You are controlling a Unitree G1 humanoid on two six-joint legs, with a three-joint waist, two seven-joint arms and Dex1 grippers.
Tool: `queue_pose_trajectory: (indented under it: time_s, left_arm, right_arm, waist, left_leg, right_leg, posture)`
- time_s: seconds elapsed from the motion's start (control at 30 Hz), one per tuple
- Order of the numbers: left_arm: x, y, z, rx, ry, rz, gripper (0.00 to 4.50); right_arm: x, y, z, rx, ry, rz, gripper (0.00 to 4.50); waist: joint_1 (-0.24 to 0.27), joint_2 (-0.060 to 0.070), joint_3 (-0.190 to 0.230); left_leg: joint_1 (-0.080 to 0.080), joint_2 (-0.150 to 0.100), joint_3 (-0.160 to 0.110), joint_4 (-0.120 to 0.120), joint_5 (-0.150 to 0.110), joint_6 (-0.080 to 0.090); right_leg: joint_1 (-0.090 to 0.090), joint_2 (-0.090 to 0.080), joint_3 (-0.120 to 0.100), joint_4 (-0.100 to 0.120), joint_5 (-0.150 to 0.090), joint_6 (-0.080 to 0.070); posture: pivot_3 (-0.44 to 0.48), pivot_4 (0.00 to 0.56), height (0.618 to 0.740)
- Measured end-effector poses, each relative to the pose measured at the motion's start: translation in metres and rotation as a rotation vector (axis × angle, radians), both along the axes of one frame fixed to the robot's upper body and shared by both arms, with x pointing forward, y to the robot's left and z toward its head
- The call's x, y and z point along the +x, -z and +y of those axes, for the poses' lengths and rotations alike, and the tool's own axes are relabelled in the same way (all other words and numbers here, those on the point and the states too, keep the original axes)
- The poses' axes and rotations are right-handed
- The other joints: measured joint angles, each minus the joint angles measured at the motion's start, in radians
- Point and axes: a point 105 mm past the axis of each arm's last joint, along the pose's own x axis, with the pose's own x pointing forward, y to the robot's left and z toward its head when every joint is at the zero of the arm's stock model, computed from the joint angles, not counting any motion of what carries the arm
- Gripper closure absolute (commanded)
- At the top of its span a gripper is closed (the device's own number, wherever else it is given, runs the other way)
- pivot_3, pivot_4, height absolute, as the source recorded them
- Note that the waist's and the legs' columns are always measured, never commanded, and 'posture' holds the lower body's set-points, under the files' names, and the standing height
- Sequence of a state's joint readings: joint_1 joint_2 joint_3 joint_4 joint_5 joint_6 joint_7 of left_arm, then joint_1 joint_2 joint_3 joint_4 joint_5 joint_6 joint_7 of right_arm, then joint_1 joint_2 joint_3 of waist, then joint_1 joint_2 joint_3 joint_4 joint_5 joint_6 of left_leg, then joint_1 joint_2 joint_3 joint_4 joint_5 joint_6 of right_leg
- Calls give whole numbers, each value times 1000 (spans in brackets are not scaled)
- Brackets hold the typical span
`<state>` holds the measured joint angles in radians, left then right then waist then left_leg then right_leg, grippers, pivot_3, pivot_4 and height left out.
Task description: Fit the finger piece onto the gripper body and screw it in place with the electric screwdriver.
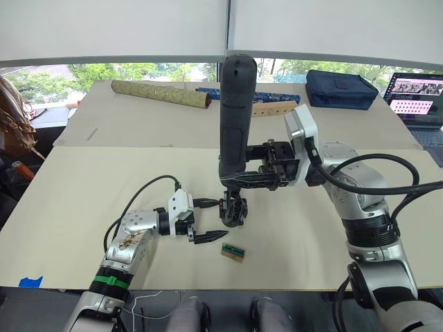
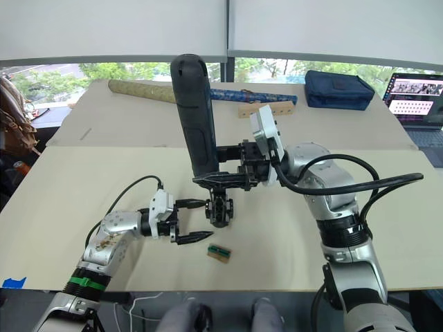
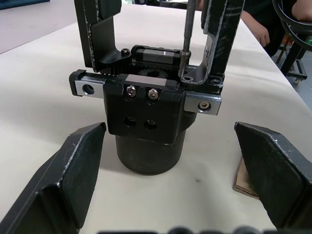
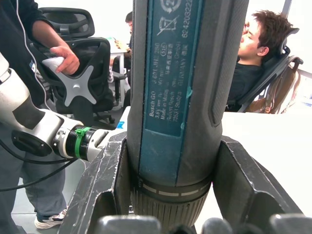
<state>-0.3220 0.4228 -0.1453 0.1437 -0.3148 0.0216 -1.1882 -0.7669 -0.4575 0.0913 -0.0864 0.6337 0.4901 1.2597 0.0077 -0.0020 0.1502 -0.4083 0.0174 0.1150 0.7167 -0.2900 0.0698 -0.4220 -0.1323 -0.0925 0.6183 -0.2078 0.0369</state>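
My right gripper [image 1: 240, 167] is shut on the electric screwdriver [image 1: 235, 104], a thick black cylinder held upright with its bit pointing down. Below it the gripper body [image 1: 233, 211] stands on the table. In the left wrist view the thin metal bit [image 3: 188, 29] touches a screw on top of the gripper body [image 3: 146, 114], beside the finger piece [image 3: 222, 34] standing upright on its rail. A second black finger [image 3: 100, 34] rises on the other side. My left gripper [image 1: 221, 219] is open, its fingers [image 3: 63, 185] on either side of the body's base without touching it.
A small tan-and-green block [image 1: 232, 252] lies just beside the left gripper. At the back are an olive rolled tube [image 1: 160, 93], a wooden strip [image 1: 273, 107], a navy bag [image 1: 341, 88] and a laptop [image 1: 417, 97]. People [image 4: 253, 53] sit and stand off the table.
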Motion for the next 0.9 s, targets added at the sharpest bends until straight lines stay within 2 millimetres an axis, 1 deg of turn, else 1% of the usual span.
queue_pose_trajectory:
  time_s: [0.9]
  left_arm:
    - [0, 1, 0, -1, -7, 2, 0]
  right_arm:
    - [0, 2, 0, -5, -9, 26, 2561]
  waist:
    - [0, 0, 0]
  left_leg:
    - [0, 0, 0, 0, 0, 0]
  right_leg:
    - [0, 0, 0, 0, 0, 0]
  posture:
    - [0, 150, 740]
